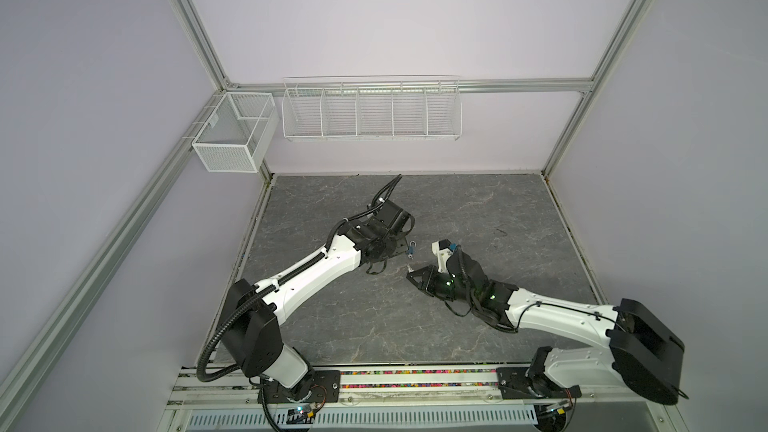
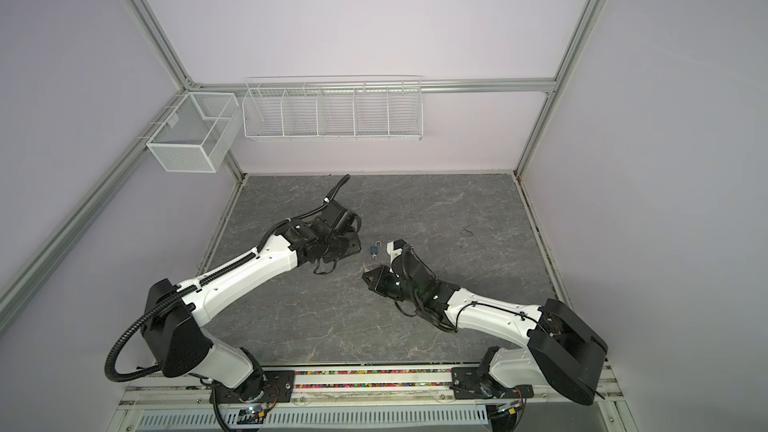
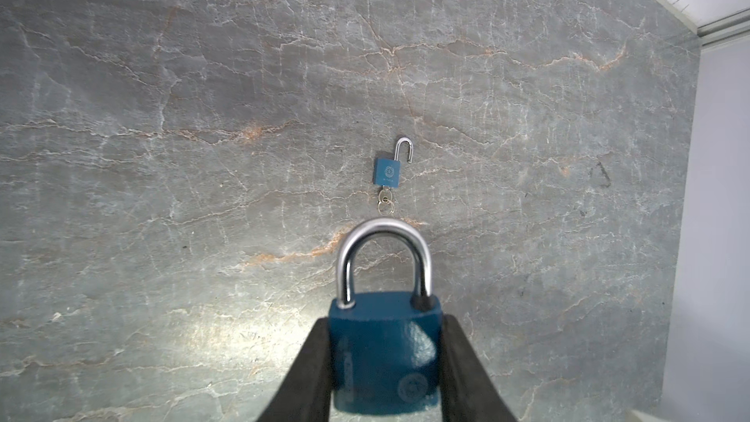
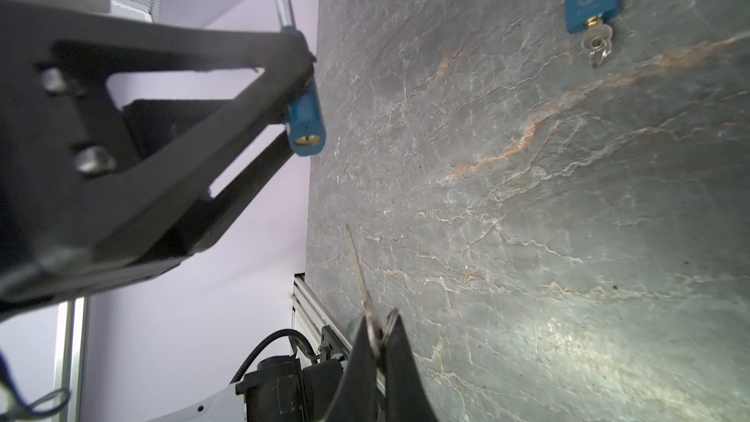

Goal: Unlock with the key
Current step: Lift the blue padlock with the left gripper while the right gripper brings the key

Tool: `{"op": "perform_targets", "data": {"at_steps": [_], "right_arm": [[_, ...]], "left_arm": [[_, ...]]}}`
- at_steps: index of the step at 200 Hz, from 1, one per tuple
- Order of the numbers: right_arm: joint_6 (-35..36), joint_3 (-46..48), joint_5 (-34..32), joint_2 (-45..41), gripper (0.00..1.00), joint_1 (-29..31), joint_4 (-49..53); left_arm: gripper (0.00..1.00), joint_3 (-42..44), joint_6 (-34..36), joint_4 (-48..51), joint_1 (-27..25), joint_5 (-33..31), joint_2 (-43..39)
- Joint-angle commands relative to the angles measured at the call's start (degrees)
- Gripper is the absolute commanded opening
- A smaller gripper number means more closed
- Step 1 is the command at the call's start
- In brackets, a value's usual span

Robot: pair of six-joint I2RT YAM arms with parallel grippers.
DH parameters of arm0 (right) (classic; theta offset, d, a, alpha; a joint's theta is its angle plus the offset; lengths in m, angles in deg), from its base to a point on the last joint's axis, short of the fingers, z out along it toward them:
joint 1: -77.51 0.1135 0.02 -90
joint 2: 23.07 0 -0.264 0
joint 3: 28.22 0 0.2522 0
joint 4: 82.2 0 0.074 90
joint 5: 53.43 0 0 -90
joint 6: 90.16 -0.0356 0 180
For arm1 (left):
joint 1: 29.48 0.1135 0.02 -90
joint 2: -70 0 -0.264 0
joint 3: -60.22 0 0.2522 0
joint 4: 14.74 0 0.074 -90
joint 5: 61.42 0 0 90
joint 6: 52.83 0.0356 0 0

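Left wrist view: the blue padlock point(image 3: 383, 355), shackle closed, is clamped in the left gripper point(image 3: 385, 320); the key point(image 4: 359, 274) is pinched in the right gripper point(image 4: 379, 328), apart from that padlock; a second padlock point(image 3: 387, 172), opened, is seen on the table point(image 3: 162, 75) ahead of the left gripper.

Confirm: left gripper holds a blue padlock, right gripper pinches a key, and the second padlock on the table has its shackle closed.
Wrong on the shackle: the left wrist view shows the second padlock on the table with its shackle swung open. The left gripper does hold a blue padlock, and the right gripper pinches a key.
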Motion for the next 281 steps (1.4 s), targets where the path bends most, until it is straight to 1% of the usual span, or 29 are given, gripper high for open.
{"op": "perform_targets", "data": {"at_steps": [1,28,60,95,148,184,208,229,266,281], "right_arm": [[-1.48,-2.08,-3.88,0.84,0.06,0.85,-1.93],[-2.57,-0.72,-5.5,1.85,0.06,1.12,-7.03],[-2.01,-2.08,-5.23,4.05,0.06,1.64,-7.97],[-3.45,-1.89,-5.25,6.26,0.06,2.22,-12.92],[-3.28,-2.53,-6.98,7.76,0.06,3.0,-14.29],[-2.55,-4.06,-7.43,8.9,0.06,2.73,-11.97],[-2.37,-3.94,-7.86,9.3,0.06,2.77,-13.77],[-1.49,-5.09,-8.66,8.92,0.06,2.64,-10.74],[-1.72,-4.69,-8.61,8.8,0.06,2.27,-12.02],[-1.52,-5.56,-8.48,8.65,0.06,2.22,-10.22]], "left_arm": [[0.0,-2.5,-1.29,2.62,-0.41,-3.05,-0.97],[0.0,-3.23,-1.37,2.82,-0.77,-3.57,-0.71],[0.0,-3.8,-1.37,2.68,-0.82,-3.42,-0.3],[0.0,-3.9,-1.22,2.26,-0.96,-3.28,-0.21],[0.0,-2.79,-2.13,1.25,-0.93,-3.53,-1.05],[0.0,-2.2,-2.1,1.21,-0.9,-2.79,-1.19],[0.0,-1.61,-2.27,0.64,-0.95,-2.49,-1.7],[0.0,-1.44,-2.26,0.56,-0.95,-2.67,-1.89],[0.0,-0.82,-2.33,0.63,-0.96,-3.12,-2.11],[0.0,-0.41,-2.63,0.34,-0.96,-3.21,-2.29]]}}
